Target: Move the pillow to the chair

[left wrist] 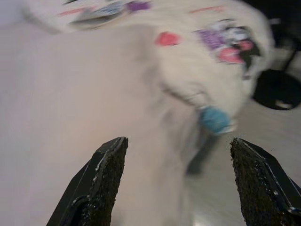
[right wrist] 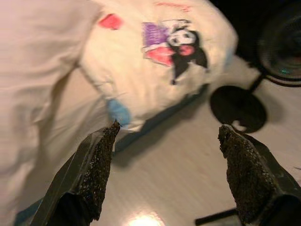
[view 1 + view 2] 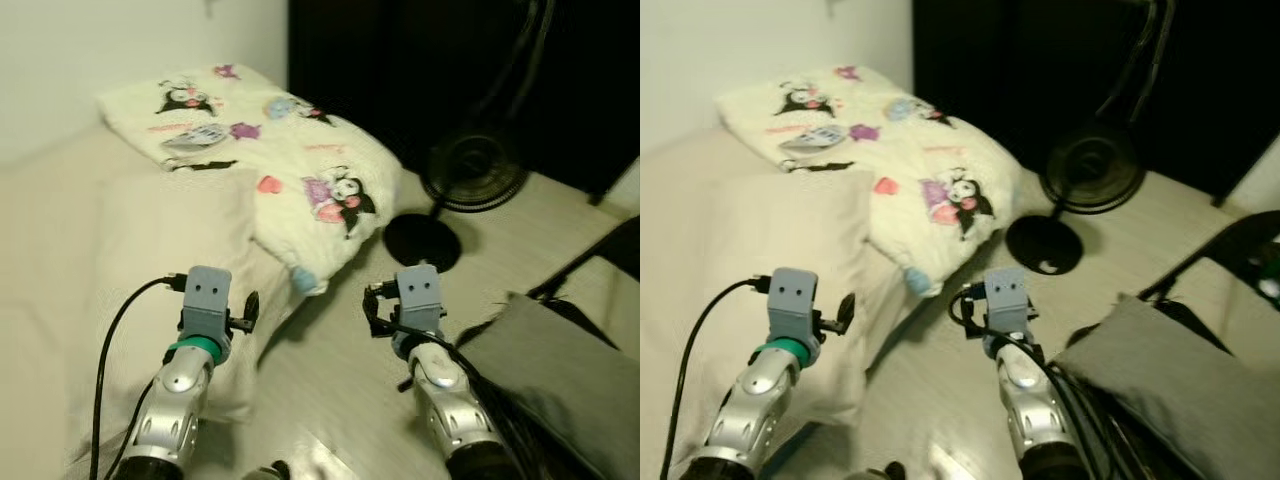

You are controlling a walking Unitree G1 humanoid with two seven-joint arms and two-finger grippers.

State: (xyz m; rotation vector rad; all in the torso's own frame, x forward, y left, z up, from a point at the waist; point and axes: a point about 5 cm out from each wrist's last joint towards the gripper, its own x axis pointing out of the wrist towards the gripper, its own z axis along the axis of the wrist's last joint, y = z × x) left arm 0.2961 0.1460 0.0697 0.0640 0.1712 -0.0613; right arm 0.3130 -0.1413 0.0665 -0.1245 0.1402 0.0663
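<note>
Two grippers, left gripper (image 1: 176,181) and right gripper (image 2: 167,172), spread, empty; fan (image 3: 470,170) beside pillow (image 3: 170,250).

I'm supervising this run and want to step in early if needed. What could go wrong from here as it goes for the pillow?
1. The plain pillow lies on the edge of the cartoon-print blanket; pulling it may drag the blanket off the bed.
2. The floor fan stands beside the bed near the path to the chair; a swinging pillow could knock it.
3. Both the left gripper and right gripper are open and apart from the pillow; a shallow pinch could slip.
</note>
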